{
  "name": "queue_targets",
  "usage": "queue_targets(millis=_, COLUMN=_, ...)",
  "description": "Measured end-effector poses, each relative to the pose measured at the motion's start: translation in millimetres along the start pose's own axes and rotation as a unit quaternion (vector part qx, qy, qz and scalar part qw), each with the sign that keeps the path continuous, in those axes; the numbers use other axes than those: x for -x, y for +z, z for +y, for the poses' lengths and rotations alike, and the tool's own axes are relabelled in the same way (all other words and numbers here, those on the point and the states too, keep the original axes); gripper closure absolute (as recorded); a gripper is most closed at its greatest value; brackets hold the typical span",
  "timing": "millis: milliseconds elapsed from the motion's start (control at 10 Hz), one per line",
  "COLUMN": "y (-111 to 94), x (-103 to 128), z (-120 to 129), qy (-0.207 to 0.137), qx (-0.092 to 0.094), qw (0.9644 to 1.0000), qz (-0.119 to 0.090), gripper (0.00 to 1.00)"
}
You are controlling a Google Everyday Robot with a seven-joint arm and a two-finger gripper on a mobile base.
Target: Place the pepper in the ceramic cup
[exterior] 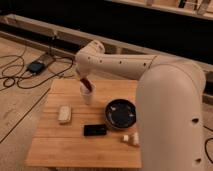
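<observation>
- The table (55, 150) carries, nearest, a small pale item (131, 138) and a black flat device (95, 130); neither looks at risk.
- The dark bowl (120, 113) sits near the ceramic cup (87, 95); a sideways knock could push the cup towards it.
- The pepper (86, 83) hangs at the cup's mouth, being let go by the hand (82, 79). Released tilted, it may catch the rim and tip the cup.

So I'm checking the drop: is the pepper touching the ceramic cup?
Cannot tell. In the camera view the gripper is releasing the pepper at the ceramic cup rim; no clear gap.
</observation>
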Motion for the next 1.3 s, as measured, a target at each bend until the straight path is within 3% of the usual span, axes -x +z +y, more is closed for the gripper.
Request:
queue_targets(millis=200, y=1.6, x=-1.4, z=-2.9, qy=0.009, qx=0.002, qw=0.9999, qz=-0.006, gripper=0.39)
queue_targets(millis=700, y=4.8, x=-3.8, z=-3.7, qy=0.023, qx=0.013, qw=0.9995, qz=-0.019, gripper=0.39)
queue_targets(millis=1300, y=4.9, x=-3.6, z=-2.9, qy=0.023, qx=0.014, qw=0.9994, qz=-0.02, gripper=0.39)
